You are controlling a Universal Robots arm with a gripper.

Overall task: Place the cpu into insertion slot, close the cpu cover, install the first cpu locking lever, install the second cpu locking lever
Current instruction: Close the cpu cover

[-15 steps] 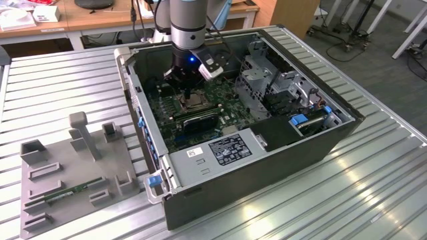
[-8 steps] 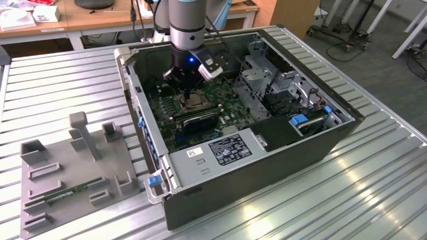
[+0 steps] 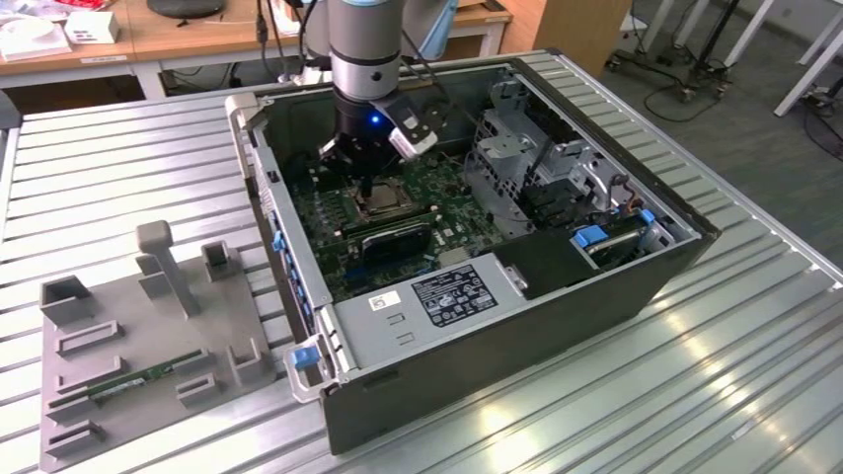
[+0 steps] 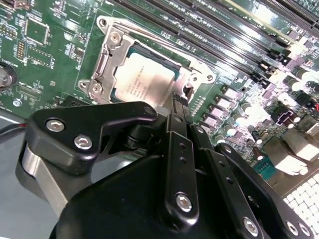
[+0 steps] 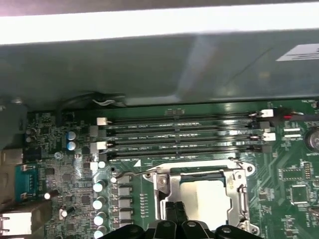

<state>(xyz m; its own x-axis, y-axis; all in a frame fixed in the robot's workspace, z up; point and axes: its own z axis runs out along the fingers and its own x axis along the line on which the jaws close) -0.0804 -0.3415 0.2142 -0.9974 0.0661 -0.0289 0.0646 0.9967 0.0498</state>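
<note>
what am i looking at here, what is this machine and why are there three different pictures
It is a robot arm reaching down into an open computer case, which lies on a ribbed metal table.

The exterior view comes from a camera off the arm and takes in the whole scene. Both wrist views come from cameras riding on the arm, so they look closely at the green circuit board, with the black gripper in front.

The gripper hangs just over the cpu. The cpu sits in its insertion slot, with the cpu cover lying flat around it. The gripper is shut and grips nothing.

At the exterior view's left, a grey tray of holders carries a memory stick.
</note>
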